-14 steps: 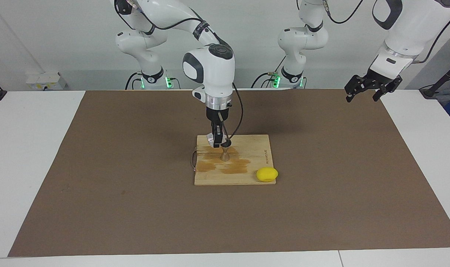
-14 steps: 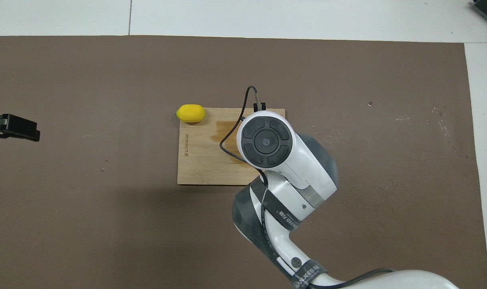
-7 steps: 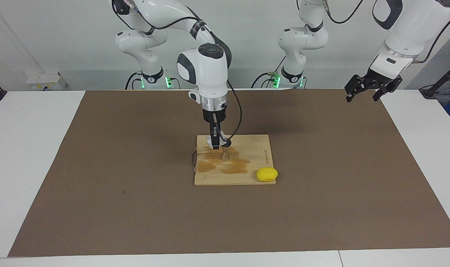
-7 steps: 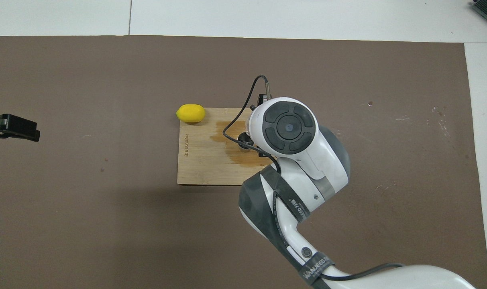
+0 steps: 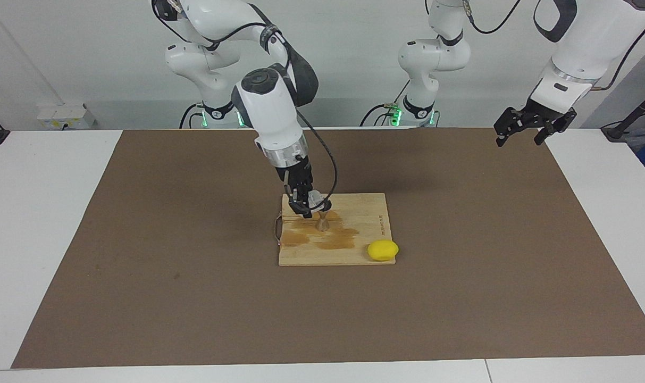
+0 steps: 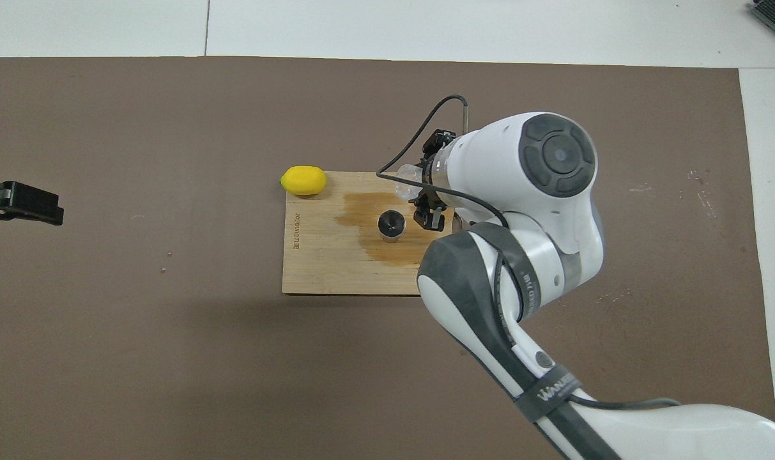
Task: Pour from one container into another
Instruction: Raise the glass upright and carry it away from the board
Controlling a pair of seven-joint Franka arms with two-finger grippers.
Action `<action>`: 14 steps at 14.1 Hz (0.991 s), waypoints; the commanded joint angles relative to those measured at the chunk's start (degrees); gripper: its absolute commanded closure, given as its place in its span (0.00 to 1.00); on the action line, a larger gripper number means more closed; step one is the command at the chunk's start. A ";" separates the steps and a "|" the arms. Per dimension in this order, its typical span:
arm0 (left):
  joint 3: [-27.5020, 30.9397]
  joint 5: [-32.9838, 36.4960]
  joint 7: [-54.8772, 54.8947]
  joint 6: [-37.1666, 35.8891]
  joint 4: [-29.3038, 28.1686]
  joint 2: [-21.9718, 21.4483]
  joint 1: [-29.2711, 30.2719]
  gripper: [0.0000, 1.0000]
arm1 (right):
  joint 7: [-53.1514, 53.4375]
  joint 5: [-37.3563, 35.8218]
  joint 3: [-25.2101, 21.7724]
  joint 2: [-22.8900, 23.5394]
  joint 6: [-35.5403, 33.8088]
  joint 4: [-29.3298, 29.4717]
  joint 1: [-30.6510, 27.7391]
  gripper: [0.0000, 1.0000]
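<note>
We see the glass cup [image 5: 316, 201] tilted over the jigger [image 5: 322, 219] | jigger upright on wet board [image 5: 365, 213] | right gripper [image 5: 305, 208] clamped on cup | lemon [image 5: 383, 250] at board corner | left gripper [image 5: 524, 130] open, waiting above bench [image 5: 61, 223] edge

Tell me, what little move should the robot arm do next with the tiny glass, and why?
Probably tip the glass cup back upright and away from the jigger. The right gripper holds the cup tilted just above the jigger's open top, which stands upright on the wooden board. The board has wet stains around it, so a slow tilt back seems wise. The left gripper waits, open, over the mat's edge.
</note>
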 commanded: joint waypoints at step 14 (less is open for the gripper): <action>0.19 0.69 -0.50 -0.77 -0.51 -1.32 -1.15 0.00 | -45.29 45.18 0.83 -3.70 -7.31 -9.94 -26.97 1.00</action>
